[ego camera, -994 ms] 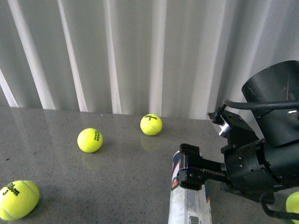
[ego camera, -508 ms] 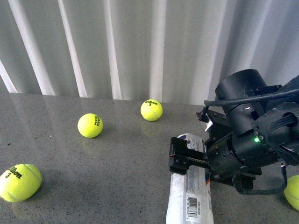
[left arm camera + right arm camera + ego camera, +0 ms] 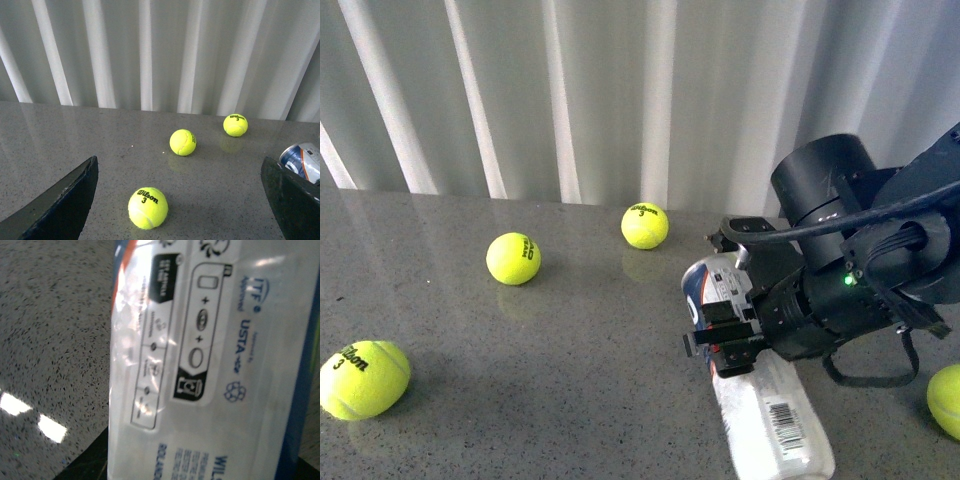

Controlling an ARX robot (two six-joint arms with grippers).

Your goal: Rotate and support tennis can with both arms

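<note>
Gripping the tennis can is my right hand, one of two; its flat black fingers are pinched onto the can's sides near the far end. My bulky black right arm reaches in from the right with a small green light on it.

There is one tennis can. It lies slanted on its side over the grey speckled desk, right of centre, its barcode end toward me and its navy and orange end pointing away. I cannot tell whether it rests on the desk or is lifted a little.

The front view shows four yellow-green tennis balls, all loose on the desk and well apart from each other:
- the Wilson 3 ball, nearest me, far left
- the second ball, further back on the left
- the third ball, close to the pale pleated curtain
- the fourth ball, cut off at the right edge, beside my right arm

My left hand is spread wide and holds nothing. Its two dark fingers frame three of the balls, with the can's far end just showing at one side.

In the right wrist view the can's white printed label fills the picture, very close.
</note>
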